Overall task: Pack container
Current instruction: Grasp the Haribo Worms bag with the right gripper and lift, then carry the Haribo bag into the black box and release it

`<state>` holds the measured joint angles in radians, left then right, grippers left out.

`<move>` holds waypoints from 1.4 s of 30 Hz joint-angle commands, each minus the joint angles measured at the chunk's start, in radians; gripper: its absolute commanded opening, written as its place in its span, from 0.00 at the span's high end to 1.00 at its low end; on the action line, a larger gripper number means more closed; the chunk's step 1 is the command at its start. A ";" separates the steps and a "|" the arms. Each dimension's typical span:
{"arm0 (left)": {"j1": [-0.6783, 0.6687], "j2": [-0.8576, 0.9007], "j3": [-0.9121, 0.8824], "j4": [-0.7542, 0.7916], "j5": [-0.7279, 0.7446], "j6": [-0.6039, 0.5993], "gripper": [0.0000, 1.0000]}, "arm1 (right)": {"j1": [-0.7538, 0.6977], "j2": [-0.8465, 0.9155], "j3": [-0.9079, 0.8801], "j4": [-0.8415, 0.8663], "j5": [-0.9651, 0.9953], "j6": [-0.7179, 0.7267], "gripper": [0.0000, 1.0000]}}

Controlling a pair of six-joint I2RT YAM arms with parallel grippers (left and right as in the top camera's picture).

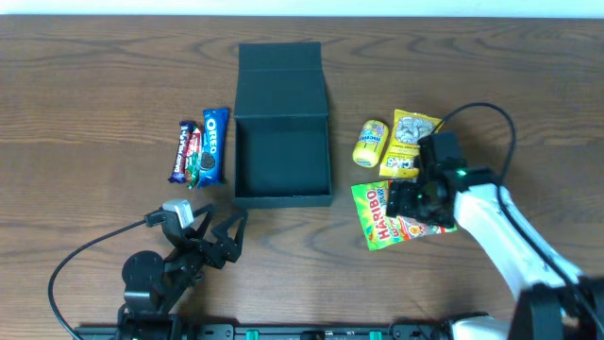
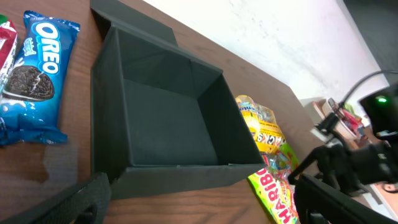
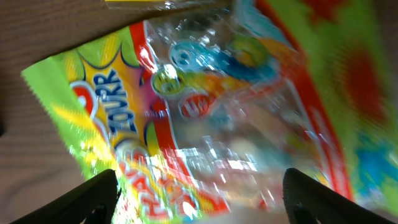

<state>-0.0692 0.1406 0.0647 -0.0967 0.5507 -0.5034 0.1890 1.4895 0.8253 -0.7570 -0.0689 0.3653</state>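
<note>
1. Tabletop (image 1: pixel 94 85), dark brown wood grain, carrying everything.
2. Dark teal-green square cardboard container (image 1: pixel 281 156), at the table's centre, flap lid thrown back, interior empty. It is probably light and stiff with dentable walls, so best steadied by a rim.
3. Green-and-red crinkly plastic Haribo bag (image 1: pixel 377 219), lying right of the container.
4. Right gripper (image 3: pixel 208 199), fingers spread wide over this bag, nothing clamped.
5. Left gripper (image 1: pixel 231 238), fingers apart, empty, near the container's front left corner.
</note>
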 commanded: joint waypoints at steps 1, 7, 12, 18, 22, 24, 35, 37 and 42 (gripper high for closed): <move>-0.003 0.001 -0.010 -0.003 0.016 0.033 0.05 | 0.035 0.041 0.012 0.037 0.045 -0.034 0.17; -0.003 0.001 -0.010 -0.003 0.016 0.033 0.05 | 0.074 0.124 0.011 0.081 0.144 -0.034 0.19; -0.003 0.001 -0.010 -0.003 0.015 0.033 0.05 | 0.074 0.217 0.011 0.081 0.144 -0.034 0.41; -0.003 0.001 -0.010 -0.003 0.016 0.033 0.05 | 0.074 0.238 0.011 0.081 0.143 -0.034 0.84; -0.003 0.001 -0.010 -0.003 0.016 0.032 0.05 | 0.074 0.238 0.013 0.071 0.114 -0.034 0.99; -0.003 0.001 -0.010 -0.003 0.016 0.032 0.05 | 0.074 0.234 0.026 0.037 0.076 -0.034 0.99; -0.003 0.001 0.024 -0.005 -0.044 0.064 0.05 | 0.087 -0.053 0.315 -0.171 -0.139 0.018 0.98; -0.003 0.001 0.056 -0.031 -0.083 0.090 0.05 | 0.113 -0.114 0.357 -0.166 -0.138 0.087 0.98; -0.003 0.001 0.190 -0.204 -0.257 0.180 0.05 | 0.250 -0.149 0.435 -0.061 -0.138 0.181 0.98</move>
<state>-0.0692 0.1432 0.1707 -0.2733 0.4103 -0.3981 0.3706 1.3262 1.2335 -0.8478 -0.1768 0.4664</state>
